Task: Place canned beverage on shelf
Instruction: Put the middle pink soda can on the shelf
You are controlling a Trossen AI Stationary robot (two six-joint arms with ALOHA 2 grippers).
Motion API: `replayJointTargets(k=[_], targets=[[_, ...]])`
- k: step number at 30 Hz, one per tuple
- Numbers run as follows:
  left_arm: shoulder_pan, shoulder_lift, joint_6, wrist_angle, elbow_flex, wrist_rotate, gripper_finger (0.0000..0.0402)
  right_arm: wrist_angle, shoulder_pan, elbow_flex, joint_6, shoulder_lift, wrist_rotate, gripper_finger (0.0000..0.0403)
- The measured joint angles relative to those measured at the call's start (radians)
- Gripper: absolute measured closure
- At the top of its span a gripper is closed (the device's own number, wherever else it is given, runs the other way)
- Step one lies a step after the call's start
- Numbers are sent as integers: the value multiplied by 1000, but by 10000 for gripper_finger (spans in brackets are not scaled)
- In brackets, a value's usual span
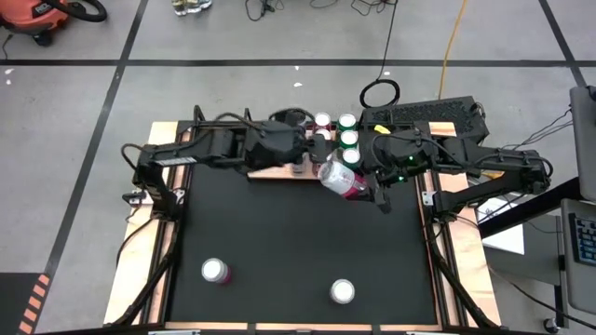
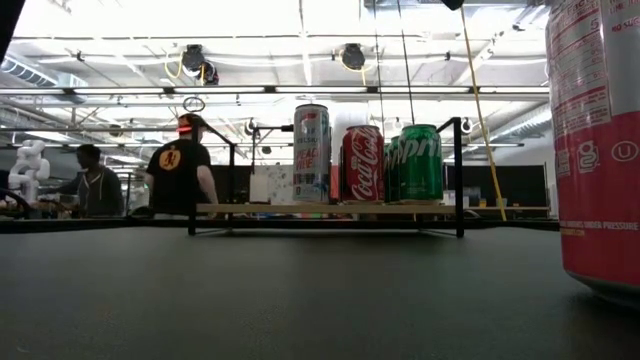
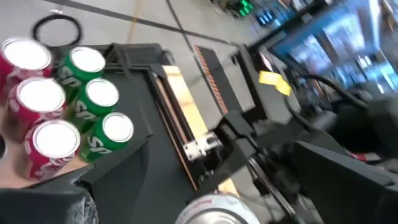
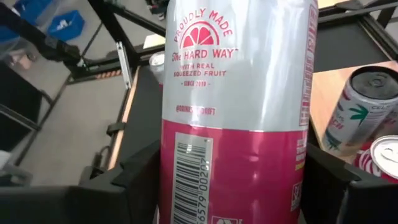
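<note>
Right pincer (image 1: 358,189) pinching silver-and-pink drink can (image 1: 340,179), carry step, at 5 o'clock off light wooden shelf (image 1: 279,172). Next: needs free slot. Left pincer (image 1: 307,149) spread over shelf.

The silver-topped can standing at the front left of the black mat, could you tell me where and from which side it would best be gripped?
The can stands upright and alone, with bare mat all around it. Probably best: fingers across the middle of its round wall, coming in level from the shelf side, where the open left gripper waits.
</note>
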Motion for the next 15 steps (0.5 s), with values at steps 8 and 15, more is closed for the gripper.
replayJointTargets(k=[8,15], targets=[[43,-55,290,-16,1,307,8,32,-34,0,72,4,-32,137],[55,-97,535,-58,-1,406,8,117,-56,0,191,30,-117,136]])
